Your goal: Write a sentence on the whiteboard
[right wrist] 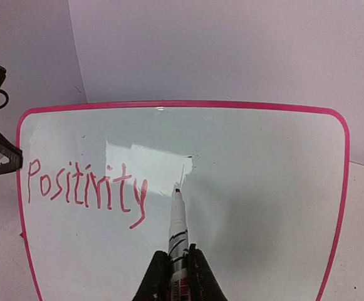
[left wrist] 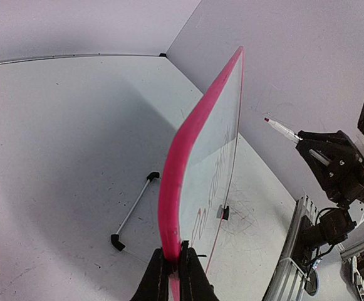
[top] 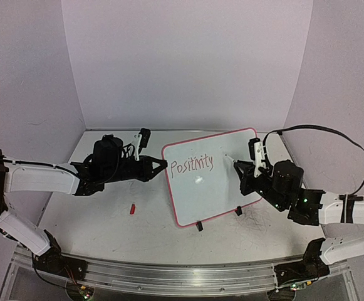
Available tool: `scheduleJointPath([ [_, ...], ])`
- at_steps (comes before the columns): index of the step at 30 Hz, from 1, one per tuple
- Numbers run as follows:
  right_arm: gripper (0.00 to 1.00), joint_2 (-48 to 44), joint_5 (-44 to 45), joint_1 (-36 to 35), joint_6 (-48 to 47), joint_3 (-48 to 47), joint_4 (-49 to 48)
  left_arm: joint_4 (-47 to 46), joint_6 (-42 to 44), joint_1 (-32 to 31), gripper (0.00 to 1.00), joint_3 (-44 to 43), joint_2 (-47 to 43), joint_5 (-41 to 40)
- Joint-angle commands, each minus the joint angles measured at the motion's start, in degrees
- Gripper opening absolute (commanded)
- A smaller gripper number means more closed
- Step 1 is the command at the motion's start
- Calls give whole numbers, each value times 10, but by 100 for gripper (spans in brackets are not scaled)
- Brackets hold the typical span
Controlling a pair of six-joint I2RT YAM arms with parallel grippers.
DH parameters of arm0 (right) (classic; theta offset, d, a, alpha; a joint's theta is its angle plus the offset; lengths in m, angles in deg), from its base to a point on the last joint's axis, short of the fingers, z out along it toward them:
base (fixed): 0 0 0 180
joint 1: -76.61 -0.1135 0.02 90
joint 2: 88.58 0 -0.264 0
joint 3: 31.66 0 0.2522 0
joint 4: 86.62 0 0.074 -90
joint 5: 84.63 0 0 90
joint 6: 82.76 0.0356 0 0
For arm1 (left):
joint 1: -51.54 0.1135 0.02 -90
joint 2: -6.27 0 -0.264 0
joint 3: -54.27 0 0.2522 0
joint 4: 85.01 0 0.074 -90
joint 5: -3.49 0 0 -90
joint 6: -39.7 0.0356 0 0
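Note:
The whiteboard (top: 210,191) stands tilted on the table, pink frame around a glossy white face. Red lettering (top: 192,165) on it reads "Positivity" in one line. My left gripper (top: 164,165) is shut on the board's left frame edge, seen edge-on in the left wrist view (left wrist: 175,266). My right gripper (top: 242,171) is shut on a white marker (top: 233,163) with a red tip. In the right wrist view the marker (right wrist: 178,219) points at the board (right wrist: 263,175) just right of the lettering (right wrist: 84,188). The tip stands a little off the surface.
A small red cap (top: 132,208) lies on the table left of the board. Two black clip feet (top: 199,226) (top: 238,211) hold the board's lower edge. A wire stand (left wrist: 135,207) props it from behind. Grey walls close in behind and at both sides.

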Motion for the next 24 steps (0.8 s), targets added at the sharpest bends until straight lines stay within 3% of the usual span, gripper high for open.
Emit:
scheduleJointPath([
  [1, 0, -5, 8, 9, 7, -2, 0, 16, 19, 4, 0, -21, -9, -30],
  [13, 0, 20, -34, 23, 7, -25, 7, 18, 18, 4, 0, -26, -6, -25],
  [24, 0, 20, -9, 32, 1, -34, 12, 19, 21, 3, 0, -26, -2, -26],
])
